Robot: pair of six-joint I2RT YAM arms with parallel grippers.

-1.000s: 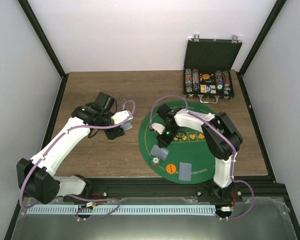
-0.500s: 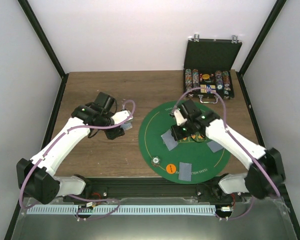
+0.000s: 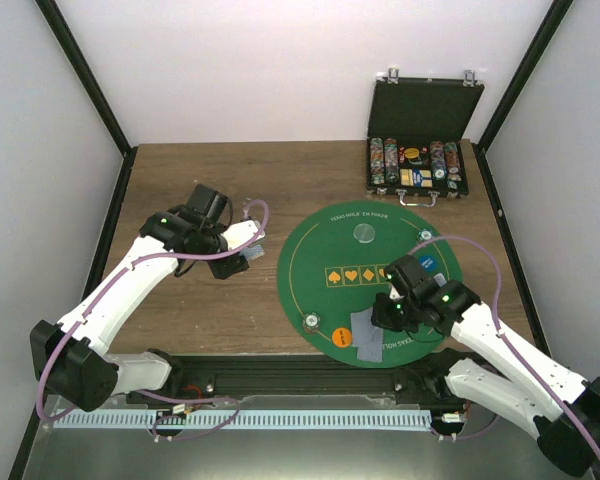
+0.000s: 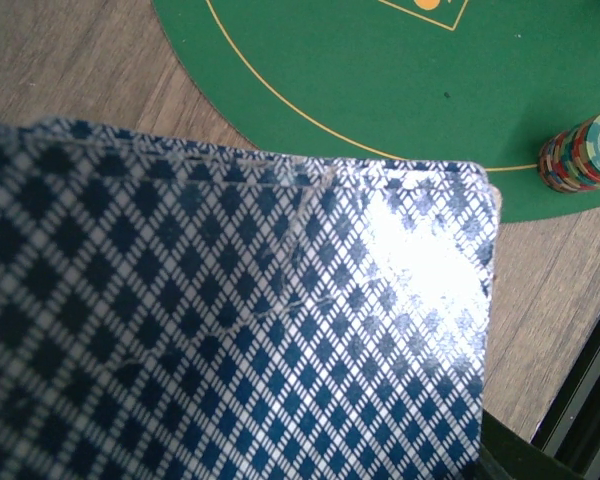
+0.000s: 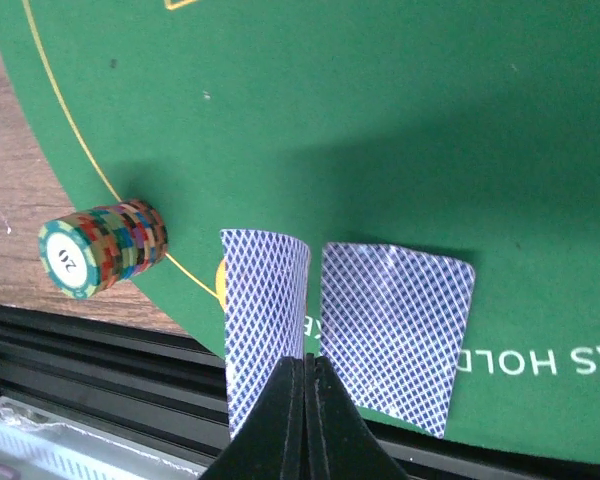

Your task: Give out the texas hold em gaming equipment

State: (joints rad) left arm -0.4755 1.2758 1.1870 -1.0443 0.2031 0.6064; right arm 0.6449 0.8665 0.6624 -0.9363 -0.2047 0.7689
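My left gripper [image 3: 248, 252] hovers over bare wood left of the green mat [image 3: 310, 260], shut on a deck of cards [image 4: 230, 320]. The blue diamond backs fill the left wrist view and hide the fingers. My right gripper [image 5: 308, 360] is shut on one card [image 5: 263, 310], which curls up from the mat's near edge. A second card [image 5: 395, 335] lies flat just right of it. In the top view the right gripper [image 3: 385, 318] is beside both cards [image 3: 368, 335]. A chip stack [image 5: 100, 248] stands on the mat's rim, left of the held card.
The open black chip case [image 3: 420, 165] stands at the back right. On the mat lie a grey disc [image 3: 364, 233], an orange disc [image 3: 342, 337] and another card [image 3: 430, 262]. The black rail [image 5: 100, 350] runs just beyond the mat's near edge.
The right arm has swung from the mat's left middle to its near edge, carrying a card. The left arm and its deck have stayed still.
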